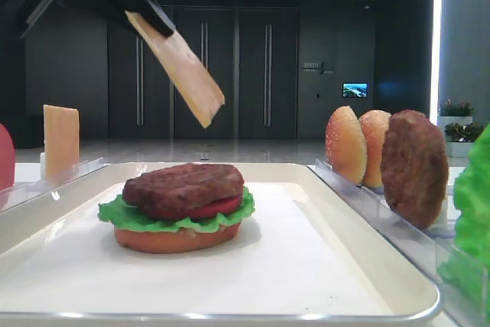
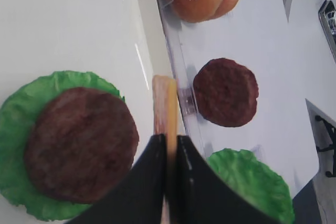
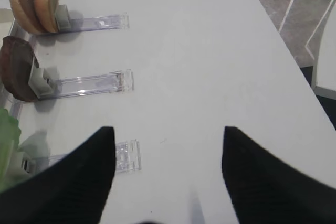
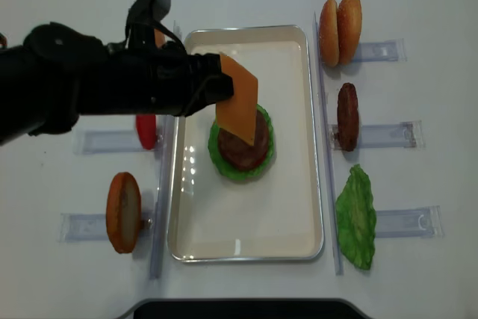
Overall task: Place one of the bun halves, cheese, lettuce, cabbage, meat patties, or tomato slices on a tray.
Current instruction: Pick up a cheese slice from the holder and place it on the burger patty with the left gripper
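Note:
My left gripper [image 4: 220, 87] is shut on the cheese [image 4: 240, 101], a pale orange square slice that hangs tilted above the tray [image 4: 317, 132]. In the left wrist view the slice [image 2: 165, 100] shows edge-on between the black fingers [image 2: 152, 171], just right of the stack. The stack on the tray has a meat patty [image 1: 184, 185] on top, then a tomato slice [image 1: 218, 206], lettuce [image 1: 126, 216] and a flat bun half [image 1: 176, 239]. My right gripper [image 3: 165, 135] is open over bare white table, holding nothing.
Clear racks right of the tray hold two bun halves [image 4: 340, 29], a patty [image 4: 346, 116] and lettuce [image 4: 357, 218]. Left racks hold a tomato slice [image 4: 146, 131], a bun half [image 4: 123, 211] and another cheese slice [image 1: 61, 139]. The left arm covers the table's upper left.

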`<move>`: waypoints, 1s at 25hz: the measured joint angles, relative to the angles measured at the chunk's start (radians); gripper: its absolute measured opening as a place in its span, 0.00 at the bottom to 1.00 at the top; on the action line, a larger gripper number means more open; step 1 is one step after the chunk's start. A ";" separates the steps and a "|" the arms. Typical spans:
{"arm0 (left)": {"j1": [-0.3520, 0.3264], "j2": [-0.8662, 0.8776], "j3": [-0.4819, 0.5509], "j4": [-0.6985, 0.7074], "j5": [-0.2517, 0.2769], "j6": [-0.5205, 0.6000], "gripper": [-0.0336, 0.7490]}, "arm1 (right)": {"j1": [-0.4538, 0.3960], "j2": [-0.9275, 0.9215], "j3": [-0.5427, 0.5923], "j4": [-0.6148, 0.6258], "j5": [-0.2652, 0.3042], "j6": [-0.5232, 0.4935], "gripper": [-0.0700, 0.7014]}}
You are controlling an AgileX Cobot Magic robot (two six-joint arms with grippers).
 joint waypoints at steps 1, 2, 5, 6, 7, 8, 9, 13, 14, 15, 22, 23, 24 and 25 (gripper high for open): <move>0.000 0.012 0.007 -0.051 0.003 0.057 0.07 | 0.000 0.000 0.000 0.000 0.000 0.000 0.64; 0.000 0.028 0.010 -0.107 0.008 0.115 0.07 | 0.000 0.000 0.000 0.000 0.000 0.000 0.64; 0.000 0.073 0.011 -0.229 0.039 0.235 0.07 | 0.000 0.000 0.000 0.000 0.000 0.000 0.64; 0.000 0.087 0.011 -0.248 0.042 0.256 0.07 | 0.000 0.000 0.000 0.000 0.000 0.000 0.64; 0.000 0.100 0.011 -0.259 0.043 0.269 0.07 | 0.000 0.000 0.000 0.000 0.000 0.000 0.64; 0.000 0.111 0.013 -0.265 0.043 0.278 0.07 | 0.000 0.000 0.000 0.000 0.000 0.000 0.64; 0.000 0.117 0.018 -0.268 0.043 0.283 0.07 | 0.000 0.000 0.000 0.000 0.000 0.000 0.64; 0.000 0.130 0.033 -0.270 0.041 0.294 0.07 | 0.000 0.000 0.000 0.000 0.000 0.000 0.64; 0.000 0.133 0.035 -0.269 0.040 0.295 0.07 | 0.000 0.000 0.000 0.000 0.000 0.000 0.64; 0.000 0.134 0.039 -0.267 0.040 0.296 0.07 | 0.000 0.000 0.000 0.000 0.000 0.000 0.64; 0.001 0.135 0.060 -0.253 0.022 0.296 0.07 | 0.000 0.000 0.000 0.000 0.000 0.000 0.64; 0.001 0.135 0.060 -0.250 0.020 0.296 0.07 | 0.000 0.000 0.000 0.000 0.000 0.000 0.64; 0.001 0.135 0.060 -0.250 0.018 0.296 0.07 | 0.000 0.000 0.000 0.000 0.000 0.000 0.64; 0.001 0.135 0.060 -0.248 0.016 0.296 0.07 | 0.000 0.000 0.000 0.000 0.000 0.000 0.64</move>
